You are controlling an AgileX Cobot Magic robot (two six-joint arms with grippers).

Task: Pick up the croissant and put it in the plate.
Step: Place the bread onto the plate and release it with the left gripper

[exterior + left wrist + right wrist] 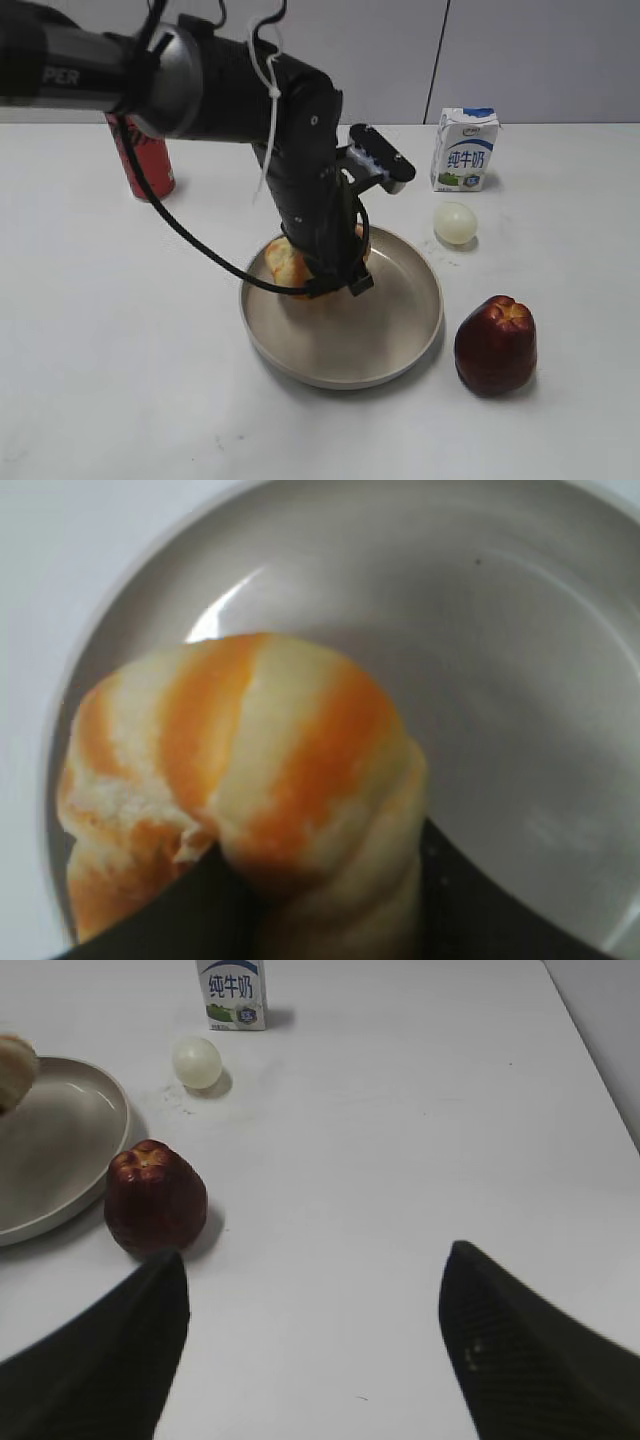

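The croissant (pixel 287 265), pale cream with orange stripes, sits at the left inner side of the beige plate (pixel 400 345). My left gripper (pixel 328 280) is half open around the croissant, low over the plate. In the left wrist view the croissant (pixel 250 780) fills the lower left, with the dark fingers on both sides of it and the plate (pixel 500 660) beneath. My right gripper (pixel 315 1300) is open and empty over bare table. The right wrist view also shows the plate (pixel 60 1160) and an edge of the croissant (pixel 15 1065) at far left.
A dark red apple (pixel 495 343) stands right of the plate. A pale egg-like ball (pixel 454 223) and a milk carton (pixel 465 150) are behind it. A red can (pixel 145 165) stands at the back left. The apple (pixel 155 1198) is well ahead of and below my right gripper's left finger.
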